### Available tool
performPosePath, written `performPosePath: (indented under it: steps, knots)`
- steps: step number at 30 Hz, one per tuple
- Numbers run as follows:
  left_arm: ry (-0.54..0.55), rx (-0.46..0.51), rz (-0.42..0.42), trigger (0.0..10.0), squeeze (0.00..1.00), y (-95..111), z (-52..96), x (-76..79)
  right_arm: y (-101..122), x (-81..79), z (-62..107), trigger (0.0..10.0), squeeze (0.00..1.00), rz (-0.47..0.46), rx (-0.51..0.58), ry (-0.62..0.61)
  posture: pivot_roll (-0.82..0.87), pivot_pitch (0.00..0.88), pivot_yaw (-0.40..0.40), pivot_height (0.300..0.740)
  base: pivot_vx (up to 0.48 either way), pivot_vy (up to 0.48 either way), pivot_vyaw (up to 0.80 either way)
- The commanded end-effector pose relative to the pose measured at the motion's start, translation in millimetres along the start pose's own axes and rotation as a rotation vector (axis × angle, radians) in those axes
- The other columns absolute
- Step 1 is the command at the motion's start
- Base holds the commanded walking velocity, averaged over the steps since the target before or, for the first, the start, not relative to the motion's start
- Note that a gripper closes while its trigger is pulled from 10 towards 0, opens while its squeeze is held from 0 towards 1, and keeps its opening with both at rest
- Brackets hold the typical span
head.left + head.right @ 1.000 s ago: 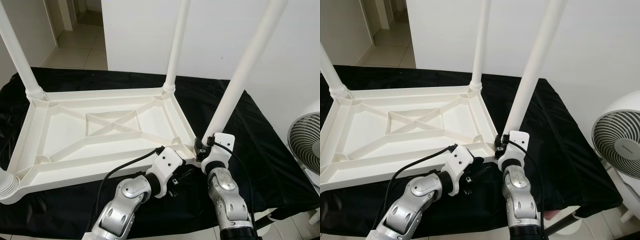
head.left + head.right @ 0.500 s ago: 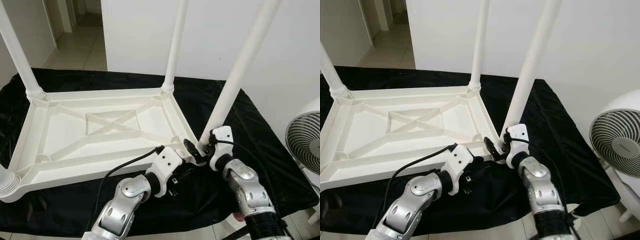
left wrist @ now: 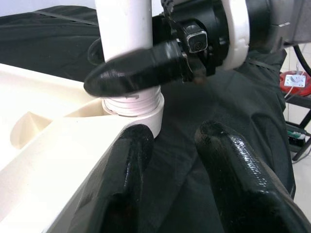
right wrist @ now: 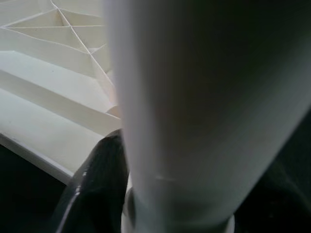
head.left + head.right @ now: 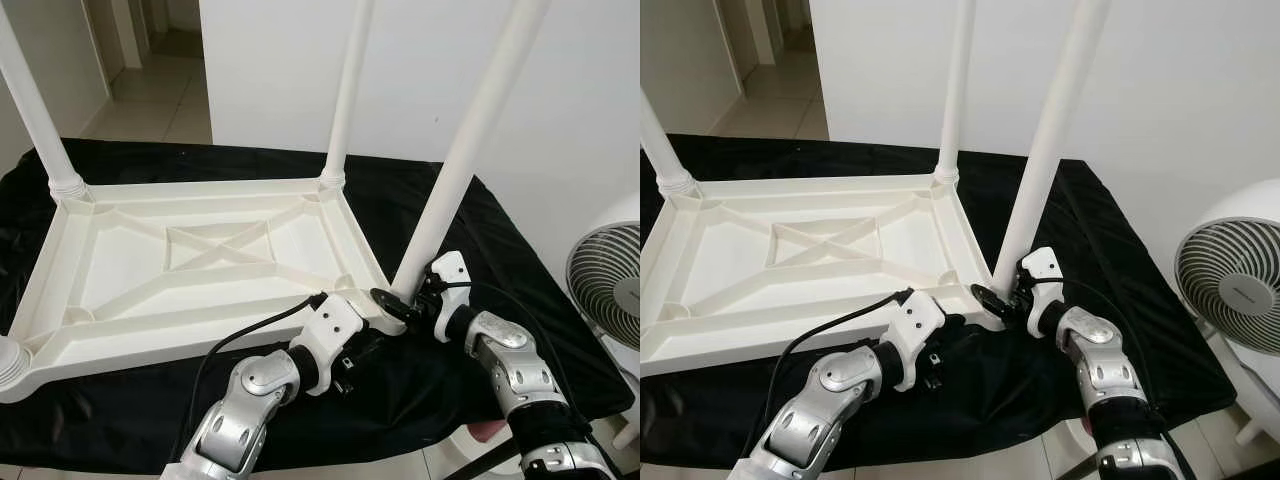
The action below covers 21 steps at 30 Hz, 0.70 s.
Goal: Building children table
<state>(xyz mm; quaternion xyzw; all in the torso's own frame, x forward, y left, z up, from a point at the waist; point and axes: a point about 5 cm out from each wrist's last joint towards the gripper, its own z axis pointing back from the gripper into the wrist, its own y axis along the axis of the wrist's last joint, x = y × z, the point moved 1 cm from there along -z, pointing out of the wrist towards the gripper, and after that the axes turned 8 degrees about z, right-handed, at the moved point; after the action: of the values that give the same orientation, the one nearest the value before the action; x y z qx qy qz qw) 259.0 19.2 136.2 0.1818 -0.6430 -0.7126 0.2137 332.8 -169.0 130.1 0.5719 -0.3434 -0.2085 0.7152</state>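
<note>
At the near right leg (image 5: 455, 185) just above its threaded collar, the right gripper (image 5: 402, 303) has its black fingers open round the base of the white tube, one finger (image 3: 133, 73) lying across the front of it in the left wrist view. The left gripper (image 3: 180, 160) sits just near of the same corner, fingers parted with nothing between them, one tip touching the tabletop's edge below the socket.

The children's table (image 5: 200, 262) lies upside down on a black cloth (image 5: 480, 240), ribbed underside up, spanning from the far left to the near right. Legs stand in the far left (image 5: 30, 100) and far right (image 5: 345, 100) corners, and another collar (image 5: 8, 362) shows at the near left edge.

This looks like hollow moulded plastic: light, stiff and smooth, so likely slippery to twist. Holding low by the collar seems wise, since the long leg could lever sideways and cross its thread. A white fan (image 5: 605, 285) stands to the right.
</note>
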Motion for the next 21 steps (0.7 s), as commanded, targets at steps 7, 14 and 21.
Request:
performPosePath:
  steps: [7, 14, 21]
  knots:
    - [0.058, 0.004, 0.011, 10.0, 0.0, 0.1, 2.9, -1.1, -15.7, -1.9, -3.4, 0.0, 0.0, -0.121, -0.029, -0.047, 0.06, 0.027, -0.094, 0.74, 0.0, 0.0, 0.0]
    - [0.062, 0.004, 0.019, 10.0, 0.0, 0.5, 3.8, -1.2, -19.5, 11.4, -1.6, 0.0, 0.0, -0.13, -0.077, -0.355, 0.05, 0.05, -0.083, 0.74, 0.0, 0.0, 0.0]
    - [0.063, 0.0, 0.018, 10.0, 0.0, 0.5, 5.2, -2.3, -24.4, 11.6, 3.4, 0.0, 0.0, -0.152, -0.104, -0.552, 0.04, 0.057, -0.071, 0.74, 0.0, 0.0, 0.0]
